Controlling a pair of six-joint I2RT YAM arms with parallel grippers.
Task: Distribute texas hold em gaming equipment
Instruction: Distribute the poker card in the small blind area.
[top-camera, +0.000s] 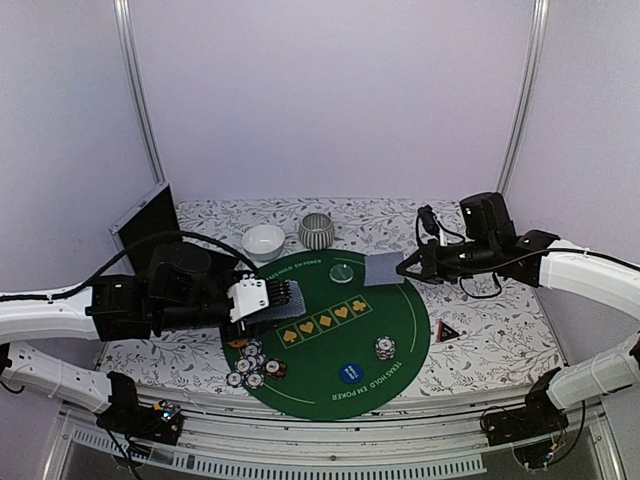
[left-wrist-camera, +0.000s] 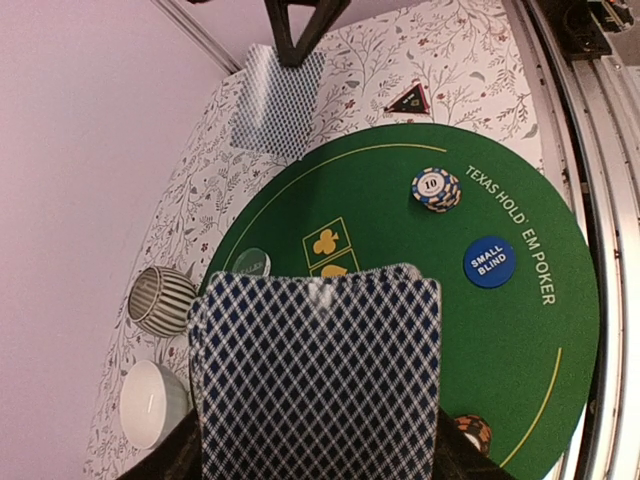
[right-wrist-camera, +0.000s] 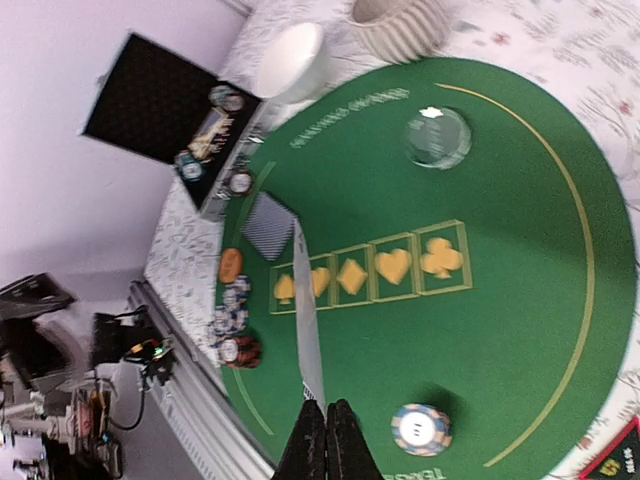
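My left gripper is shut on a deck of grey-blue-backed cards, held over the left side of the green mat. My right gripper is shut on a single card above the mat's far right rim; that card shows edge-on in the right wrist view. On the mat lie a chip stack, a blue "small blind" button, a pale green button, an orange button and a pile of chips. The red-black triangle lies off the mat's right edge.
A white bowl and a striped grey bowl stand just behind the mat. A black panel leans at the far left. The flowered tablecloth surrounds the mat, with a metal rail along the near edge.
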